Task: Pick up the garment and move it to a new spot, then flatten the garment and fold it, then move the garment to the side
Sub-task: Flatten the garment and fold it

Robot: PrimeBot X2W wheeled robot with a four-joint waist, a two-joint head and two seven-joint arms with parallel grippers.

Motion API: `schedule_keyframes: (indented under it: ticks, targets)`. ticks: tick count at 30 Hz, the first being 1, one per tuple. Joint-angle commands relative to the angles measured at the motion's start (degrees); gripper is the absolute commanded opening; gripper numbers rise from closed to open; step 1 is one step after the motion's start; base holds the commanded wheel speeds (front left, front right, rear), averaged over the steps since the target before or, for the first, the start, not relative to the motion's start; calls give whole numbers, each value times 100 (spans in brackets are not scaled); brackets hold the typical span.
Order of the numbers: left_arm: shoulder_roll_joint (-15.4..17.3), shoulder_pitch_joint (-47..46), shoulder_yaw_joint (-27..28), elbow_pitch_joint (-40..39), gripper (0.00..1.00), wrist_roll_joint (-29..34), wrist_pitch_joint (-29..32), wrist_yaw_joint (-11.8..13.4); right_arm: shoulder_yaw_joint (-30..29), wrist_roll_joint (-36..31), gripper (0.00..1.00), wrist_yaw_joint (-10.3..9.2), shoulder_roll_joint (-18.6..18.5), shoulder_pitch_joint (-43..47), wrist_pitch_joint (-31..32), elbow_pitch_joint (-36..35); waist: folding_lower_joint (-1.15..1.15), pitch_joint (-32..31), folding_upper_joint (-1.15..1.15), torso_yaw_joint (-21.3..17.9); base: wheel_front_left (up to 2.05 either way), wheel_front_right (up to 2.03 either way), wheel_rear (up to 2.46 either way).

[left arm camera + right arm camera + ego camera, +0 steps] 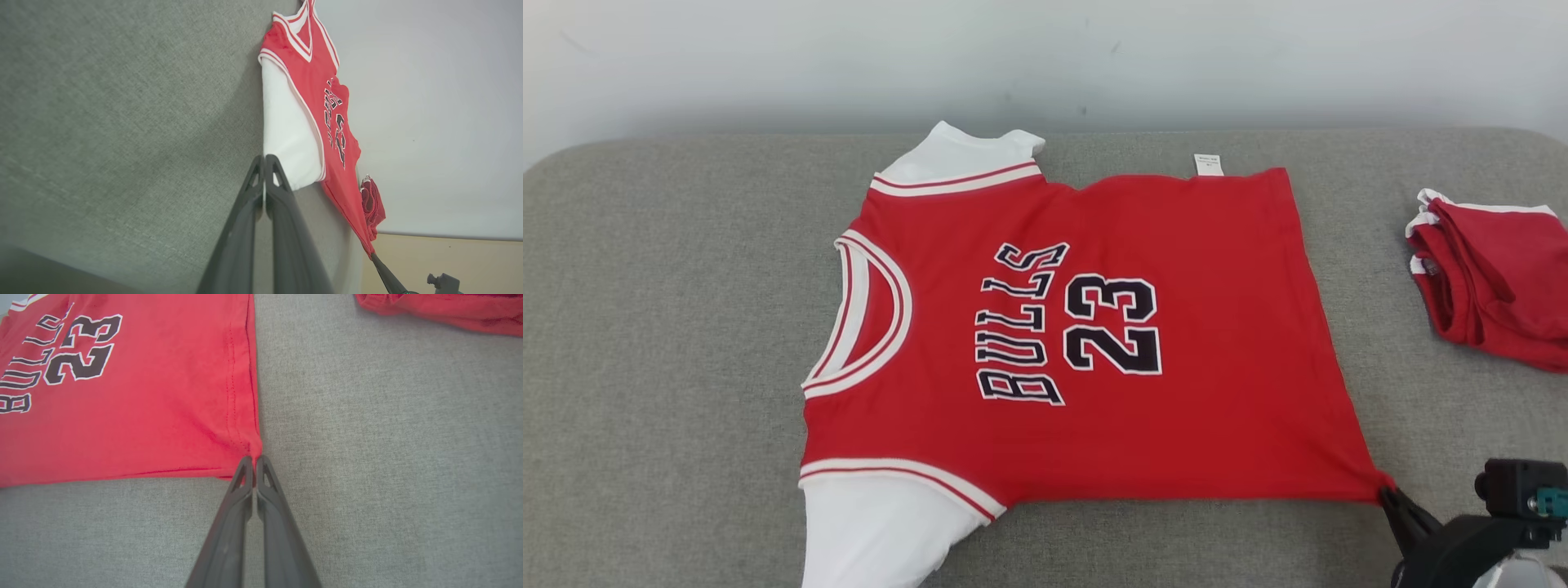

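Observation:
The garment (pixel 1176 392) is a red jersey with white sleeves and "BULLS 23" on it. It lies spread flat on the grey padded surface (pixel 670 327), collar to the left. My right gripper (pixel 1387 492) is shut on its near right hem corner, which is drawn to a point between the fingertips; the right wrist view shows that pinch (pixel 254 459) at the garment (pixel 143 428). My left gripper (pixel 264 157) is shut, its tips by the edge of the white sleeve (pixel 290 134). The sleeve's edge is pinched between its fingers.
A second red garment (pixel 1494 286) lies bunched at the right edge of the surface, close to the jersey's hem side. A pale wall (pixel 1045 57) runs behind the far edge. Bare grey surface stretches to the left of the collar.

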Motion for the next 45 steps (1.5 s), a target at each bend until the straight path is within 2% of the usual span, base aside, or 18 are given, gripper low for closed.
schedule_keyframes:
  ticks: [1,8,13,17,20,25,30,34,39,45]
  targets:
    - [39,113,15,-24,0,-86,38,6,-37,-19,0,-15,9,118,23,10,0,8,0,6,0,0,0]
    - [319,482,36,-584,0,-740,410,6,-147,45,0,-15,102,399,212,-67,0,64,0,28,0,0,0]
    - [162,128,246,-1256,0,-1042,127,5,-100,224,0,-15,134,283,32,-148,0,111,0,50,0,0,0]
    - [78,-407,207,-1479,0,-964,-58,6,-81,288,0,-14,77,17,-189,-216,0,135,0,68,0,0,0]
    - [116,-926,70,-1220,0,-632,-143,5,-26,266,0,-14,-5,-267,-315,-174,0,154,0,73,0,0,0]
    - [168,-1808,-229,-346,0,158,-381,5,162,231,0,-14,-128,-823,-446,93,0,224,0,37,0,0,0]
    - [234,-2728,-668,651,0,1346,-575,185,288,177,0,-14,-178,-1334,-687,540,0,343,0,61,0,0,0]
    - [47,-3607,-886,1431,0,1927,-803,339,376,83,0,-14,-202,-1680,-932,957,0,456,0,116,0,0,0]
    - [-128,-4209,-947,1950,0,2141,-1004,387,404,32,0,-14,-178,-1953,-1177,1259,0,534,0,127,0,0,0]
    - [-148,-4653,-975,2462,0,2431,-1198,509,470,-6,0,-14,-182,-2230,-1450,1483,0,636,0,117,0,0,0]
